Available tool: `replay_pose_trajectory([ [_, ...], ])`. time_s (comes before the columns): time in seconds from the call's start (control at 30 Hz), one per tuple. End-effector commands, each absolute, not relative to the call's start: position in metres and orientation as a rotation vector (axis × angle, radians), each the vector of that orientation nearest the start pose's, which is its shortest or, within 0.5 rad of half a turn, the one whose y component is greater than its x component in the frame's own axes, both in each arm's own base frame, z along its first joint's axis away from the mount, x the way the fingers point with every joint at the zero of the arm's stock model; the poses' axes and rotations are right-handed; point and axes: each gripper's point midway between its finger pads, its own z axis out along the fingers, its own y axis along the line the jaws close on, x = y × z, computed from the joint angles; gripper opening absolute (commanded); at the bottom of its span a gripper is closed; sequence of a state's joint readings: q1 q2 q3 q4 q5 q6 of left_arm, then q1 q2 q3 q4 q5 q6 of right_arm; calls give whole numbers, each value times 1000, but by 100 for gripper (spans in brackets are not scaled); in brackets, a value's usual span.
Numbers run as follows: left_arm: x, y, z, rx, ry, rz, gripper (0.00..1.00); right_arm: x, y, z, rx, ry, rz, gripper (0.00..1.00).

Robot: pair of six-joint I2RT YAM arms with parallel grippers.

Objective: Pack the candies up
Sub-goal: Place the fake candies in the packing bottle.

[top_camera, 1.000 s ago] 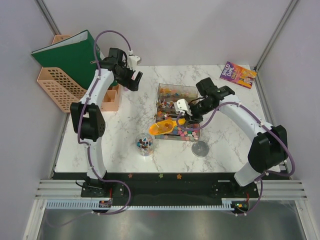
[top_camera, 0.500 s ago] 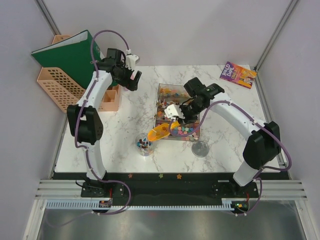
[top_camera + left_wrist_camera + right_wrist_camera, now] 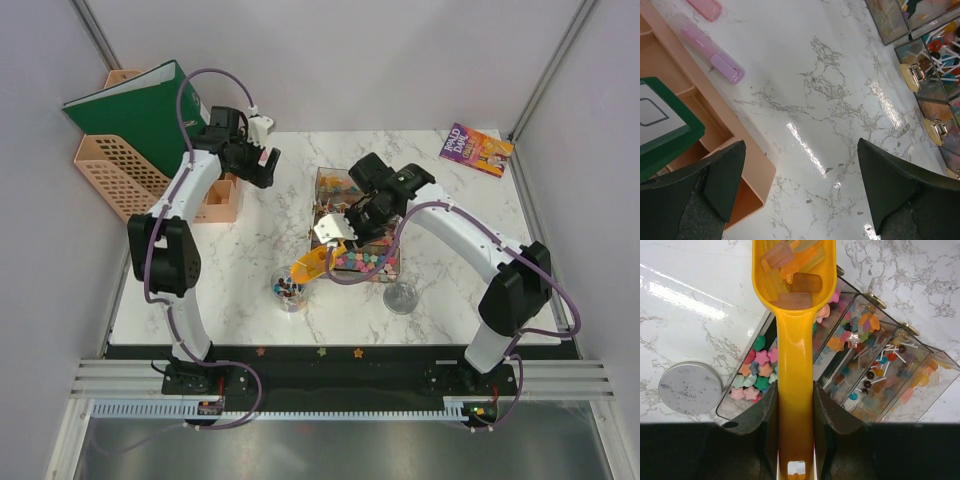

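My right gripper [image 3: 328, 240] is shut on the handle of the orange scoop [image 3: 308, 265]. In the right wrist view my right gripper [image 3: 795, 390] holds the scoop [image 3: 795, 330] level, with a few pale pink and orange candies [image 3: 792, 270] in its bowl. The scoop's bowl hangs just right of and above the clear cup [image 3: 289, 292], which holds some multicoloured candies. More candies, star-shaped [image 3: 757, 372], lie in the clear compartment box [image 3: 385, 190]. My left gripper [image 3: 262, 168] is open and empty, over bare marble [image 3: 800, 170].
A round cup lid [image 3: 401, 297] lies right of the cup, also seen in the right wrist view [image 3: 690, 388]. Lollipops [image 3: 880, 365] fill another compartment. A peach organiser [image 3: 715, 125], pink highlighters [image 3: 715, 55] and a green binder [image 3: 140, 110] stand at the back left. A book [image 3: 476, 149] lies back right.
My right arm has carried the loaded scoop left, off the candy box and toward the cup. My left gripper has drifted slightly left and stayed open.
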State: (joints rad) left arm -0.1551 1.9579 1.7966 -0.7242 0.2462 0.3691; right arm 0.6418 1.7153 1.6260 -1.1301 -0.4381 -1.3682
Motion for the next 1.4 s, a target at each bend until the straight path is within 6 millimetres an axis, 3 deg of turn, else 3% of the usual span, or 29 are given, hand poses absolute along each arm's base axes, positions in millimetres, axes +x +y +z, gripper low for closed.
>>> replay_pose_trajectory([
  [0.0,495,-104,200,673,2196,-221,100,284,262,185,-2338,1280,321,0],
  [0.43,499,-101,210,615,2139,-220,100,279,267,194,-2474,1232,105,0],
  [0.83,493,-104,221,586,2100,-247,100,280,265,195,-2556,1300,-87,0],
  [1.17,491,-85,241,480,2076,-130,100,284,261,210,-2574,1310,-240,0],
  [1.37,486,-86,246,474,2067,-139,100,282,263,213,-2593,1303,-319,0],
])
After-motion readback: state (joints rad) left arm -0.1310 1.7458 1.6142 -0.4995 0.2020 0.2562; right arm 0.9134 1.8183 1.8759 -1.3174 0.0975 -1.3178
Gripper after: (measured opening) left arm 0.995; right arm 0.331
